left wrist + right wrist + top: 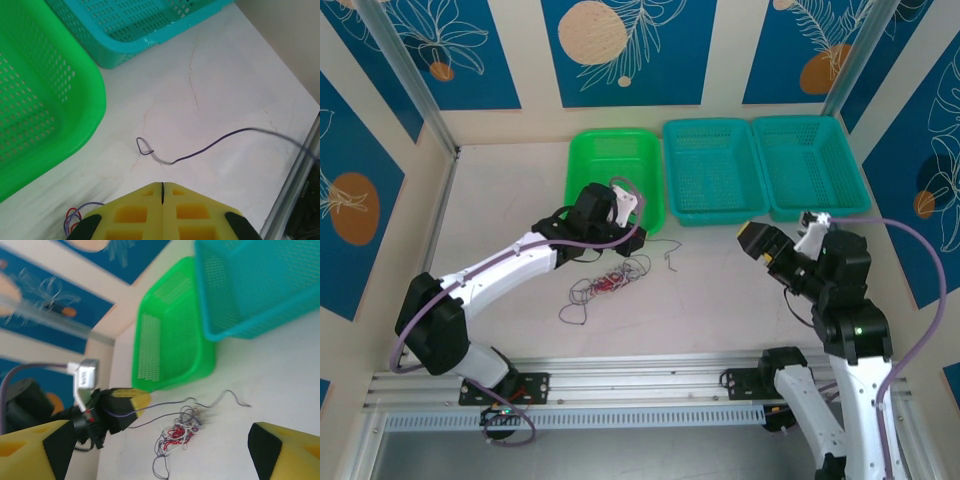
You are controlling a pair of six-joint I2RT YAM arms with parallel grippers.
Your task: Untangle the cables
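The cables (605, 283) are red, white and black; the leftmost basket (610, 165) is bright green, hole-patterned.

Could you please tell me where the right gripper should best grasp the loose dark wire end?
Grip the dark wire just behind its hooked tip, clear of the tangle. Come in from the right side with the open right gripper, jaws across the wire, as that end seems to stick out in the air.
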